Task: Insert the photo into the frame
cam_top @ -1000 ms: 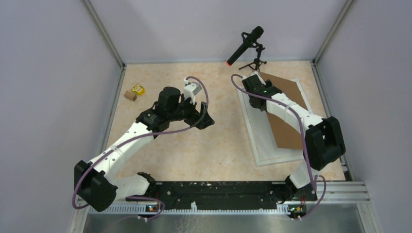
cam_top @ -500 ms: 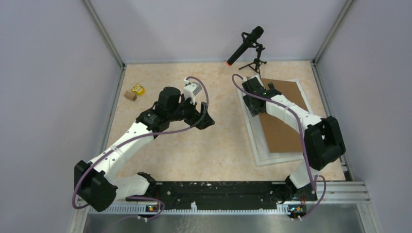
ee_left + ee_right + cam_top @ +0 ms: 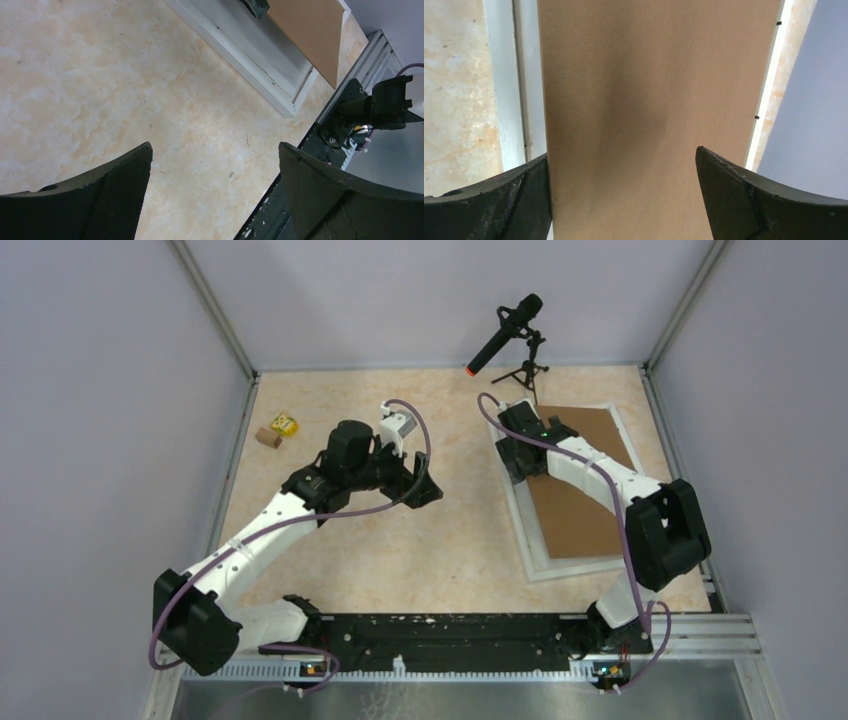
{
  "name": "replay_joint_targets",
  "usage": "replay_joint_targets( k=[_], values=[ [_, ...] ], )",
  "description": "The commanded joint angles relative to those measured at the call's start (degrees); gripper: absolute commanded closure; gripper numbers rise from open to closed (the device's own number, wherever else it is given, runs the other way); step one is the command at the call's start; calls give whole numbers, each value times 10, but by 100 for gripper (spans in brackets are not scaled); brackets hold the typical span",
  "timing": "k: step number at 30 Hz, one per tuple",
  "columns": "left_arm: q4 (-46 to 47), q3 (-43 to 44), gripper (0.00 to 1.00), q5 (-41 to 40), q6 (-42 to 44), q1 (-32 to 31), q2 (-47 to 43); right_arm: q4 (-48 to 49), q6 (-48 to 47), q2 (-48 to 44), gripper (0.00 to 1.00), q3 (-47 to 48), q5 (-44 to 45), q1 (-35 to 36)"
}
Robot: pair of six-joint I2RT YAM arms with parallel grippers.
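White picture frame lying flat on the right half of the marbled table, a brown backing board lying askew over its moulding — the photo itself cannot be seen in any view. Right gripper poised over the board's far left corner, fingers spread wide with nothing between them. Left gripper likewise agape above bare tabletop, well apart from the frame.
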Motion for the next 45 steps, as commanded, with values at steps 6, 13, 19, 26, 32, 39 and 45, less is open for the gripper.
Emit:
replay_joint_targets(
  k=[6,13,19,26,32,39,45],
  values=[
    [42,-12,2,19,6,-3,1,11,28,9,1,-1,-32,7],
    [42,-14,1,18,8,-3,2,5,37,7,1,-3,-62,7],
    [41,-13,2,21,7,-3,10,3,34,10,1,-8,-76,7],
    [38,-11,2,18,9,-3,10,4,35,13,1,-21,-78,7],
    [41,-13,2,20,9,-3,9,5,66,-7,1,-29,-106,7],
    [43,-15,2,19,9,-3,6,69,186,-68,2,-87,-236,-1],
    [45,-17,2,17,10,-3,5,98,239,-63,23,-130,-233,-1]
  ],
)
